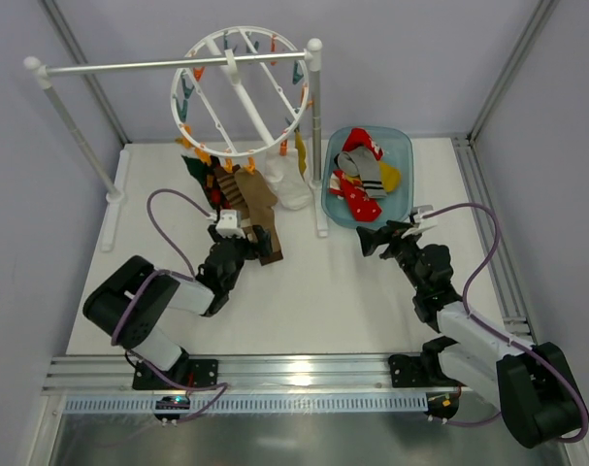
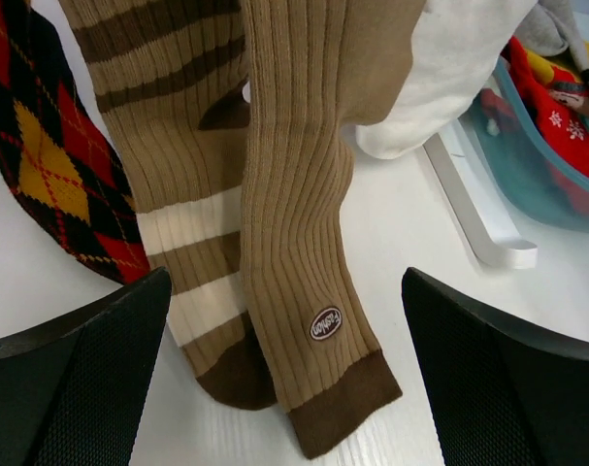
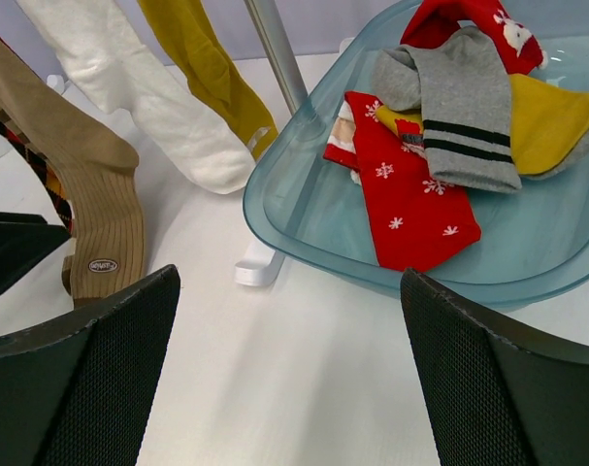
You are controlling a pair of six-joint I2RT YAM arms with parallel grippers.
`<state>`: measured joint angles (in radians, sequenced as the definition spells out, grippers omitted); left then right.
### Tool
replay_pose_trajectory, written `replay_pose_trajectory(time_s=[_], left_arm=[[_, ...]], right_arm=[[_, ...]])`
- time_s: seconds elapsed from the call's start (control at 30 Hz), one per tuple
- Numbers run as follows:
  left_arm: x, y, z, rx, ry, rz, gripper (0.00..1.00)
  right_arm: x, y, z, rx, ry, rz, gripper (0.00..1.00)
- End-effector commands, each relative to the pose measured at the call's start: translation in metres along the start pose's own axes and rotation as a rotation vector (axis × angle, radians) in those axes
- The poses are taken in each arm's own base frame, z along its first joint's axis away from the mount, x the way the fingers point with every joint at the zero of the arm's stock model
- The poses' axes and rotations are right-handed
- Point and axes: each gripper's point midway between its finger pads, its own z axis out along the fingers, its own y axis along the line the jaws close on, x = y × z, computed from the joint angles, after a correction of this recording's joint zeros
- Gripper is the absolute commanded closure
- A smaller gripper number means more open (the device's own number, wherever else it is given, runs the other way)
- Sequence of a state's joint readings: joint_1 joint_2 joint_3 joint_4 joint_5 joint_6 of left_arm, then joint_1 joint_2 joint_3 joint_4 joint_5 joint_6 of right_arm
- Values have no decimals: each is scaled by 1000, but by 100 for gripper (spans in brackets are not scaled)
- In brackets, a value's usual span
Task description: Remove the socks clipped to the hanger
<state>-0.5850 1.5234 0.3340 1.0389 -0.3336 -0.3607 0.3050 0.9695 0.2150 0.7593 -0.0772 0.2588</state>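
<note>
Socks (image 1: 247,199) hang from clips on the lower rim of the round white hanger (image 1: 239,89), which hangs on the white rail stand (image 1: 178,65) at the far side of the table (image 1: 313,301). In the top view, their lower ends hang free above the tabletop. A blue-green basin (image 1: 331,199) holding more socks sits just right of the stand's right post. The left gripper (image 1: 253,243) is at the tip of the brown socks, jaws spread. The right gripper (image 1: 379,233) rests near the basin's near edge, jaws also spread, holding nothing.

Left wrist view: both black fingers (image 2: 81,379) stand wide apart, with nothing clamped. Between them lies the tan ribbed sock (image 2: 304,223) with an oval label and dark cuff. The brown-and-tan striped sock (image 2: 192,243) is beside it, partly under it. The argyle sock (image 2: 51,155) lies to the left, the white sock (image 2: 449,87) to the upper right.

Right wrist view: the fingers (image 3: 507,379) are wide apart and empty. The basin holds a red snowflake sock (image 3: 406,194), a grey striped sock (image 3: 464,107) and a yellow sock (image 3: 556,116). A mustard sock (image 3: 202,58) hangs beside the white one.
</note>
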Motion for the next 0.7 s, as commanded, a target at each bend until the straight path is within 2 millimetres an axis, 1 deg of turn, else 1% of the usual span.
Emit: replay_pose_trajectory(time_s=[0.0, 0.1, 0.17, 0.4, 0.57, 0.63, 0.67], left_arm=[[-46, -13, 15, 9, -201, -119, 0], [-39, -13, 27, -5, -188, -132, 0], [-37, -16, 34, -1, -187, -139, 1], [-22, -15, 49, -26, -149, -130, 0], [-23, -15, 50, -36, -148, -138, 1], [-23, -15, 50, -31, -149, -138, 12], [-23, -16, 50, -27, -151, -135, 23]], right_arm=[[-28, 9, 7, -28, -84, -35, 6], [-28, 9, 7, -26, -85, -41, 6], [-27, 8, 7, -24, -84, -39, 6], [-26, 9, 8, -29, -82, -38, 6], [-25, 9, 8, -28, -79, -36, 6], [-26, 9, 8, -28, -81, -36, 6], [-25, 9, 8, -29, -79, -36, 6]])
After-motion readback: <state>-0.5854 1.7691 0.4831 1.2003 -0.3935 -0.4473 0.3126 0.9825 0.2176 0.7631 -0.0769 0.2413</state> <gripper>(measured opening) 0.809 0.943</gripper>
